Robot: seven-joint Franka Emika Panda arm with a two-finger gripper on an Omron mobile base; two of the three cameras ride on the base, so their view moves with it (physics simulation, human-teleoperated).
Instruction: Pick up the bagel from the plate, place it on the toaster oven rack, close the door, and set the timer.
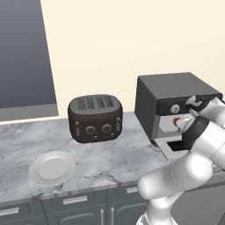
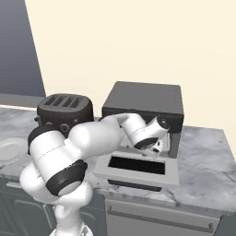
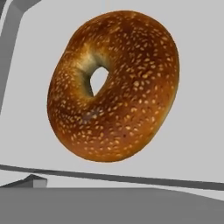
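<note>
Bagel [image 3: 113, 85] lies on the light-grey toaster oven rack [image 3: 192, 131], free of the end effector, whose jaws stand spread. Door [image 2: 138, 173] hangs open; plate [image 1: 52, 168] sits bare on counter [image 1: 110, 154].

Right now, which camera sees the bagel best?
The hand view: the bagel appears big and close, seeds and hole clear, lying on a light grey surface. The two base views look at the toaster oven, where the arm blocks the opening.
</note>
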